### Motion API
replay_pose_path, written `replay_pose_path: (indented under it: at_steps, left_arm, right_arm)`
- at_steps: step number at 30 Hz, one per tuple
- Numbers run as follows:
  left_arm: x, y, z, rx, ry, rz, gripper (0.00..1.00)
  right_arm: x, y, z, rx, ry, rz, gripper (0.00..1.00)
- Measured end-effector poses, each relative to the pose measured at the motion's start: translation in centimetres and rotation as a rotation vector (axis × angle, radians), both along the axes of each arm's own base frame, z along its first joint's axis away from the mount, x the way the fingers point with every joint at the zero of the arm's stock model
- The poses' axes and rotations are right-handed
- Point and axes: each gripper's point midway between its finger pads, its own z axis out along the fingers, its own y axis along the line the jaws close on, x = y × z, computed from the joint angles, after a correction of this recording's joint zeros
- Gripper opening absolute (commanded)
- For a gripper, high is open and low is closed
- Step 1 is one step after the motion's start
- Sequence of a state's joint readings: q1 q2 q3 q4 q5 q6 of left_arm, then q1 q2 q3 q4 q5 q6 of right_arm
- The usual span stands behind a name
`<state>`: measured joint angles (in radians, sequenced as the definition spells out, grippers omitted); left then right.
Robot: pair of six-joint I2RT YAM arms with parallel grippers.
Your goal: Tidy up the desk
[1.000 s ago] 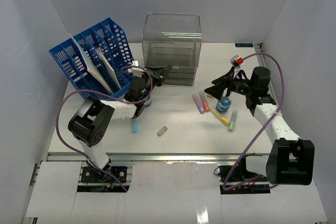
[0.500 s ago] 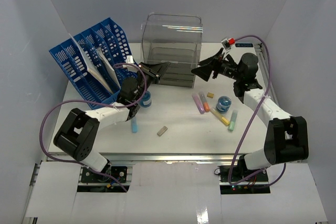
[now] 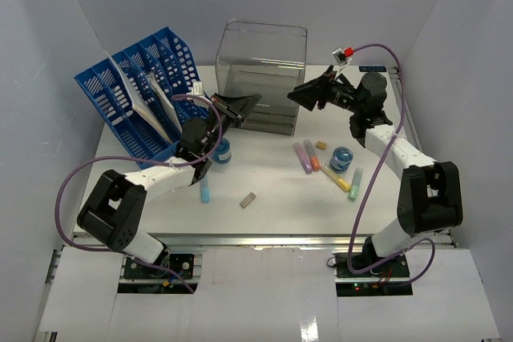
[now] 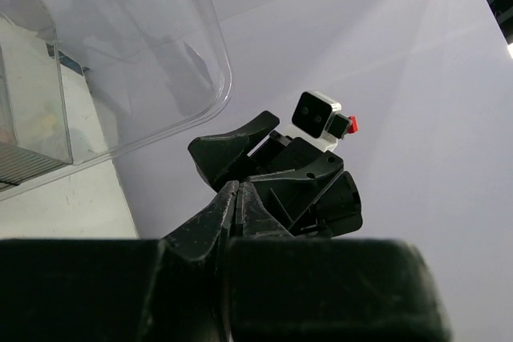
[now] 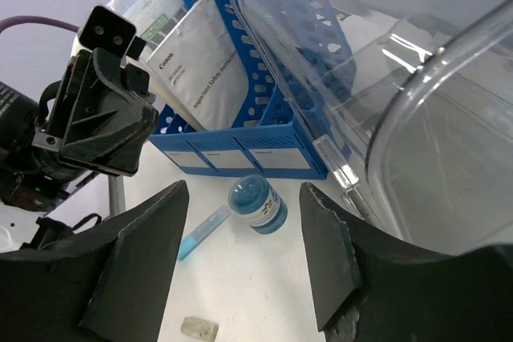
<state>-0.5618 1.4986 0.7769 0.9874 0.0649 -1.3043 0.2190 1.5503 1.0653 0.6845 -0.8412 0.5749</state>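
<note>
The white desk [image 3: 272, 186] holds scattered items. My left gripper [image 3: 250, 102] is shut and empty, raised in front of the clear drawer box [image 3: 262, 62]; in the left wrist view its fingers [image 4: 235, 198] are pressed together. My right gripper [image 3: 298, 95] is open and empty, raised to the right of the box and facing the left gripper. In the right wrist view its jaws [image 5: 243, 198] frame a blue jar [image 5: 258, 204], a blue highlighter [image 5: 204, 230] and a small eraser [image 5: 199, 328] on the desk far below.
A blue file rack [image 3: 140, 98] with papers stands back left. A second blue jar [image 3: 341, 158], pink [image 3: 302, 158], orange [image 3: 313, 155], yellow [image 3: 337, 179] and green [image 3: 355, 183] highlighters and a small eraser [image 3: 321, 145] lie right of centre. Pale walls enclose the desk.
</note>
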Motion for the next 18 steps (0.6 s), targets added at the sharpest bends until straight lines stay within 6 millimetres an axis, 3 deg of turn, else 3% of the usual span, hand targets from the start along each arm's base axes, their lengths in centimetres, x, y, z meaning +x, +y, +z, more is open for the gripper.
replay_pose_path:
  at_steps: [1, 3, 5, 9, 12, 15, 18]
  left_arm:
    - [0.0, 0.0, 0.0, 0.001, -0.001, 0.001, 0.12]
    - [0.1, 0.1, -0.1, 0.005, -0.002, 0.002, 0.37]
    - [0.1, 0.1, -0.3, 0.02, 0.0, 0.006, 0.49]
    - [0.2, 0.6, -2.4, 0.077, 0.046, 0.03, 0.53]
    - [0.6, 1.2, -5.3, 0.113, 0.112, 0.044, 0.53]
    - [2.2, 1.7, -8.6, 0.139, 0.18, 0.065, 0.53]
    - [4.2, 1.6, -12.2, 0.169, 0.254, 0.077, 0.53]
  right_arm:
    - [-0.1, 0.1, 0.2, 0.004, -0.004, 0.008, 0.6]
    - [-0.3, 0.3, 0.3, 0.01, -0.005, 0.023, 0.6]
    - [-0.4, 0.4, 0.3, 0.012, -0.004, 0.032, 0.62]
    - [-0.4, 0.3, -0.3, -0.03, -0.022, 0.032, 0.67]
    - [-1.0, 0.0, -1.0, -0.093, -0.05, 0.031, 0.69]
    - [-2.4, -0.4, -0.8, -0.138, -0.108, 0.045, 0.71]
    - [-5.1, -0.9, -1.1, -0.174, -0.186, 0.083, 0.73]
